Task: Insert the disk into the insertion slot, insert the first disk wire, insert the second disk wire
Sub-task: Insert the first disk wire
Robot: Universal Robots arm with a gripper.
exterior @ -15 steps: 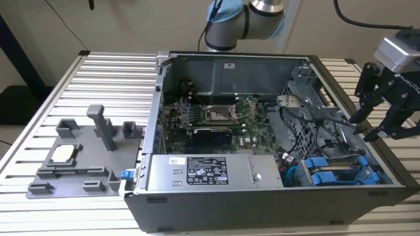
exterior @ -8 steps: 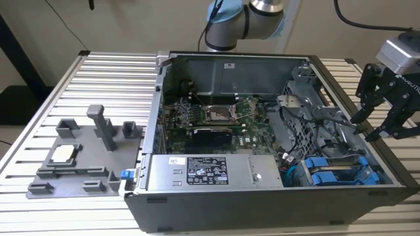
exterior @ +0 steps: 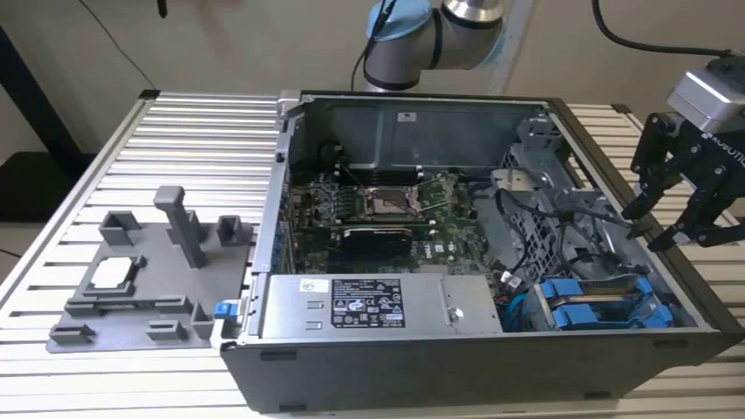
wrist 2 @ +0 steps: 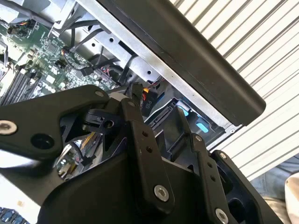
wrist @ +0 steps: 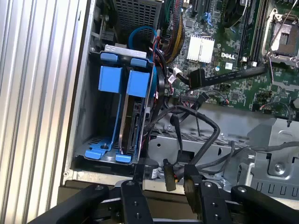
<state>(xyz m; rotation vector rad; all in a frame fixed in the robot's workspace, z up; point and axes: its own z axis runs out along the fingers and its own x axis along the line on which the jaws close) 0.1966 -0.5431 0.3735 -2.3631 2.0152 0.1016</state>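
The disk stands on edge in its blue carrier frame, seated in the insertion slot of the grey drive cage. A second blue carrier sits beside it. My gripper hovers open over the case's wall on the exterior view's right, just past the cage. In the first wrist view its fingers straddle a loose black wire connector without touching it. Black wires loop from the motherboard toward the disk's back end. In the second wrist view the gripper hangs beside the blue frame.
The open case holds a green motherboard and a grey power-supply box with a white sticker. A grey fixture plate lies on the slatted table at the exterior view's left. The arm's base stands behind the case.
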